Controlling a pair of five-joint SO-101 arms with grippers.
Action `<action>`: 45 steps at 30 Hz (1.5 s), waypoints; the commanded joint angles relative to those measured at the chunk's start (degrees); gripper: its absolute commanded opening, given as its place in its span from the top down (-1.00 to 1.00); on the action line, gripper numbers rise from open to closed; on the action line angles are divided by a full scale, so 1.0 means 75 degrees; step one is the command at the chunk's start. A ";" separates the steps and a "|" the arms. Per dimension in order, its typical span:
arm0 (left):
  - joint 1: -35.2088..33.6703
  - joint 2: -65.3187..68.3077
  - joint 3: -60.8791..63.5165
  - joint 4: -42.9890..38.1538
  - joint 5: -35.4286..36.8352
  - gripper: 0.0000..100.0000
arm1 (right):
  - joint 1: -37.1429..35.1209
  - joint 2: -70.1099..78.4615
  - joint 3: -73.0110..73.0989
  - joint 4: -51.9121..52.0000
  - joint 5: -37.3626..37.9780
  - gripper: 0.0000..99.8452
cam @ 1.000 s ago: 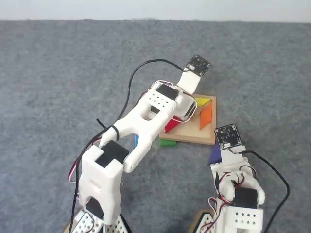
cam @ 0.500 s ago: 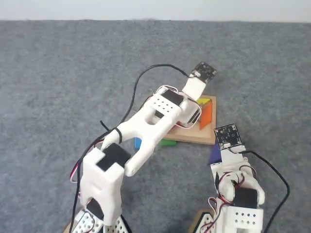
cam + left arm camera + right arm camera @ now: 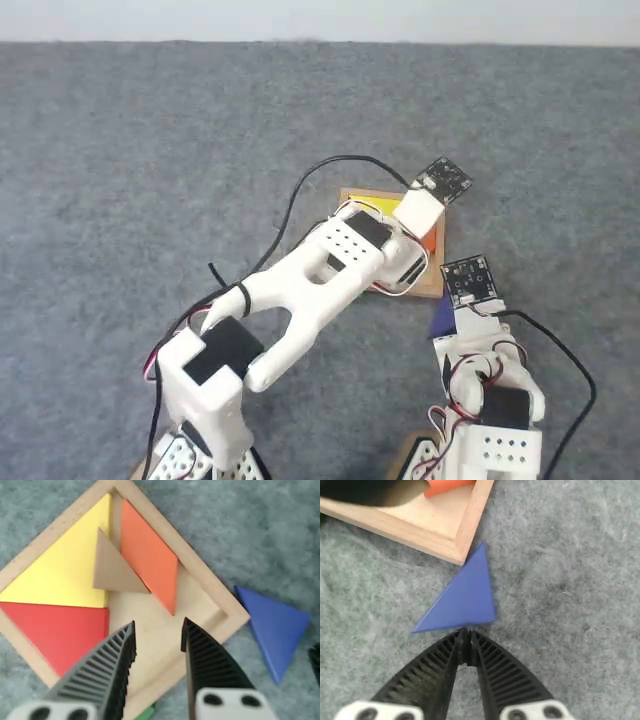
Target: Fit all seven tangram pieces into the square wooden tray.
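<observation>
Right now the left gripper (image 3: 158, 625) hangs open and empty over the bare wooden floor of the tray (image 3: 205, 580). Three pieces lie flat inside: a yellow triangle (image 3: 60, 575), a red triangle (image 3: 55, 630) and an orange slanted piece (image 3: 150, 555), while a small tan triangle (image 3: 115, 570) rests partly on the yellow one's edge. The blue triangle (image 3: 465, 600) lies outside on the grey cloth (image 3: 150, 150), one point nearly touching the tray's corner. The right gripper (image 3: 465, 632) is closed on nothing, its tips just beside the triangle's near edge. A sliver of green (image 3: 147, 711) shows past the tray's outer edge; it is probably another piece, though too little shows to be sure.

The blue triangle looks like the piece to fetch, and the right arm is best placed for it. Its jaws must part first and then straddle the piece across two edges. They should press well into the cloth, since so flat a piece gives little to grip. The left arm crowds the tray, so it would do well to clear off before the piece comes in. The piece should then be lowered level into the open corner, not dropped on edge.
</observation>
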 commanded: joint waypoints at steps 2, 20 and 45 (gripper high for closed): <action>0.0000 0.0340 -0.0440 -0.0410 -0.0059 0.70 | 0.0064 -0.0158 0.0152 -0.0041 -0.0012 0.98; 0.0000 0.2004 -0.2620 0.0035 0.0023 0.70 | 0.0064 -0.0158 0.0152 -0.0041 -0.0012 0.98; -0.1172 0.0105 -0.0428 -0.2766 0.0000 0.70 | 0.0064 -0.0158 0.0152 -0.0041 -0.0012 0.98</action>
